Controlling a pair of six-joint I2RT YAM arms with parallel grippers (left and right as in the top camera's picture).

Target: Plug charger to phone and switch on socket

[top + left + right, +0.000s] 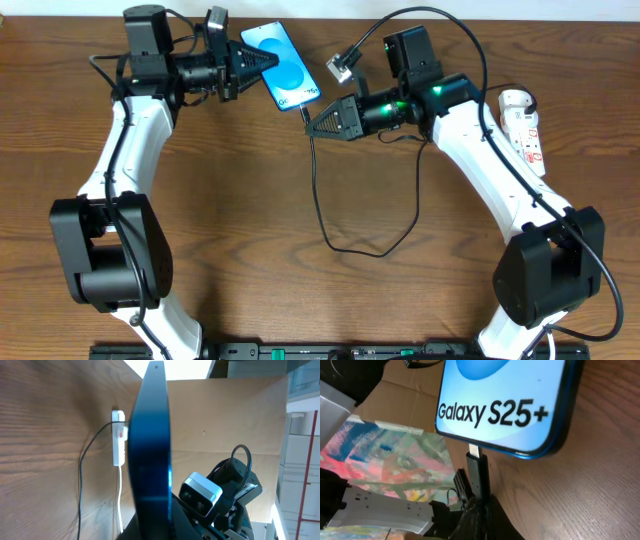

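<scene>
My right hand (313,122) is pinched shut on the charger (478,472), gripping the black connector body just behind its tip. On the right wrist camera the silver tip stands up out of the hand and meets the bottom edge of the phone (505,400). A short stretch of bare metal shows between the plug and the phone, and I cannot tell whether the tip has entered the port. The bright screen faces that camera, with "Galaxy S25+" readable just above the connector.

My left hand (252,63) is clamped on the phone's opposite end, just left of centre near the top of the overhead view. Its own camera looks along the phone edge-on, so I get only a dark blue sliver and almost nothing of the fingers. From above, the phone lies diagonally, screen up, between the two hands. It is lifted well off the bench.

From the right hand the thin black cable runs toward the near edge, loops across the middle of the bench and climbs back under the right forearm (480,150). The socket (525,128) lies at the far right of the bench, just beside that forearm and well apart from the phone. On the left wrist camera a white cord (120,505) trails from it. Its red switches are too small for me to read.
</scene>
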